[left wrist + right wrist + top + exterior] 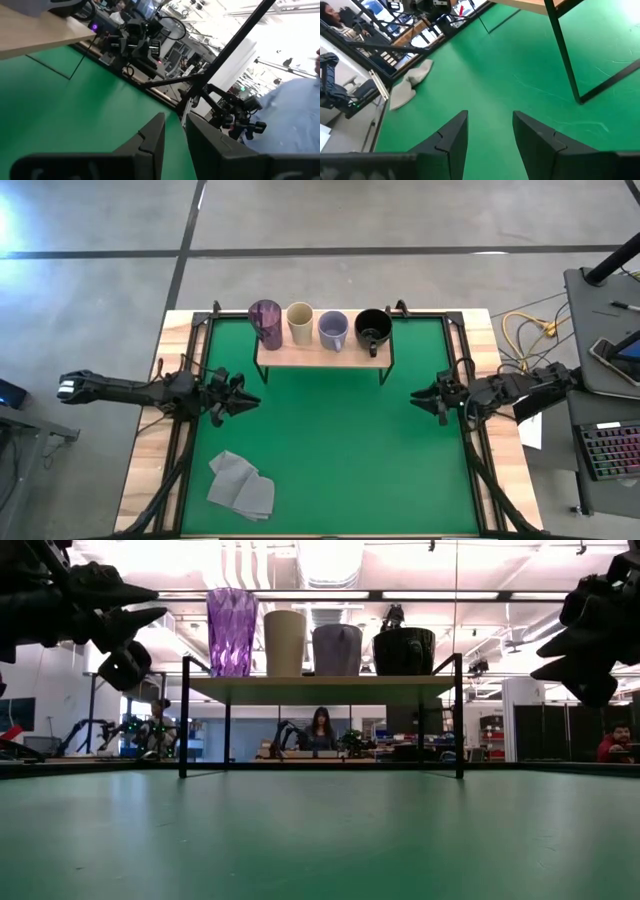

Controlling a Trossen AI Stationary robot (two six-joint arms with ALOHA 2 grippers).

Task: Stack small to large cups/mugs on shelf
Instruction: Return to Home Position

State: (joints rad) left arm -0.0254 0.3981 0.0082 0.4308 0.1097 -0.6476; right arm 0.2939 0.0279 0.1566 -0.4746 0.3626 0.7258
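The shelf at top middle holds 4 in a row: purple tumbler, cream cup, lavender mug, black mug. Left gripper, middle left, has its fingers a little apart. Right gripper, middle right, has them wider. Both hold nothing.

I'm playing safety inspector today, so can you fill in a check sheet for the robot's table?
Surface: green mat, flat, no spills seen.
Job's things: purple tumbler, cream cup, lavender mug and black mug stand upright in a row on the shelf.
Clutter: grey cloth crumpled on the mat, on the left arm's side.
Grippers: left gripper and right gripper open, holding nothing, at the mat's sides in front of the shelf.
Cables: yellow cable looped beyond the table's right edge.
Surroundings: person in the room behind; keyboard on a side desk.
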